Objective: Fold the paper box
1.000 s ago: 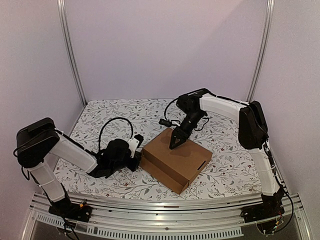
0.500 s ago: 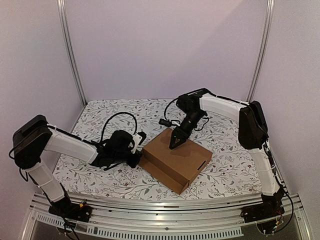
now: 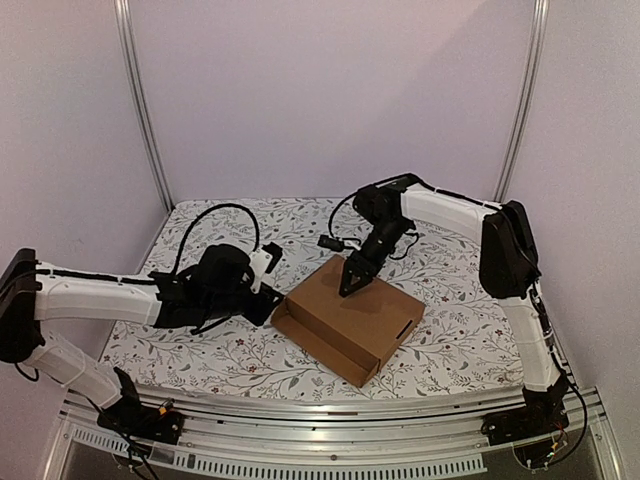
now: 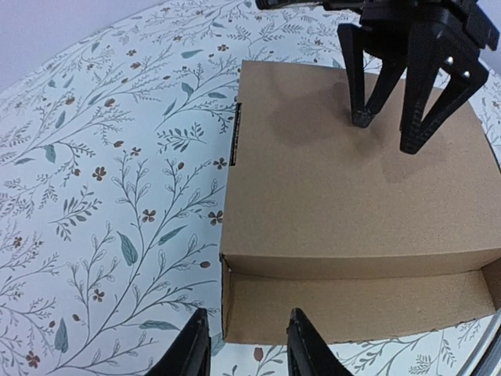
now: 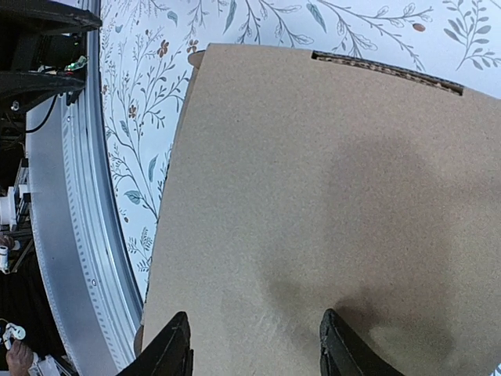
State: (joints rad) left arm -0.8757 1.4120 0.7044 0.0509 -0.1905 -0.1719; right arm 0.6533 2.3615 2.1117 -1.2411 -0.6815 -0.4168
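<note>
As left gripper (image 4: 247,317) backs off, jaws parted, paper box (image 4: 352,196) flap (image 4: 352,305) sags open, right gripper (image 4: 385,135) splayed atop.

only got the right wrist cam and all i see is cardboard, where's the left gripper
Observer: The left gripper sits at the left side of the box, apart from it, jaws open and empty.
Operator: is that side closed up
Observer: No. The lid stops short there, and a strip of the box's inside shows below its edge.
Operator: and my fingertips, on the lid or above it
Observer: The left wrist view shows both tips of the right gripper down on the lid, spread apart.
</note>
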